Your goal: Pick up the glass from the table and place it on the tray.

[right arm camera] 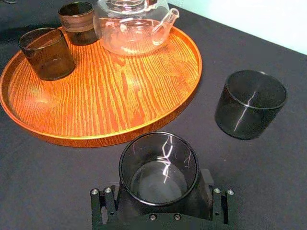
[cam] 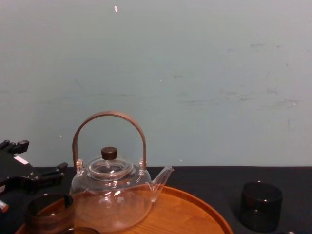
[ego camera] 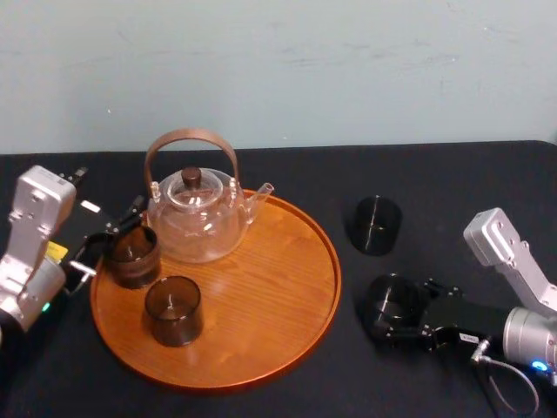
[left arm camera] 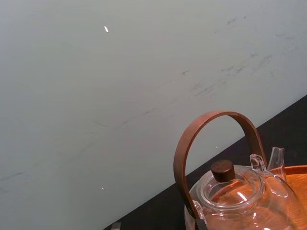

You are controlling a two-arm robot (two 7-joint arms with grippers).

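The right hand is open around the glass low at the tabletop, near the tray, at its 3 o'clock. The pick-up seems to be under way. The next move is calling for a grip and a lift over the rim onto bare wood. The left hand is idling at 9 o'clock; its grip is open.

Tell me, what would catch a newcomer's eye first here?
The clear teapot with its arched brown handle, standing at the back of the round orange tray. Next, the right claw open around a dark glass on the black table, just right of the tray.
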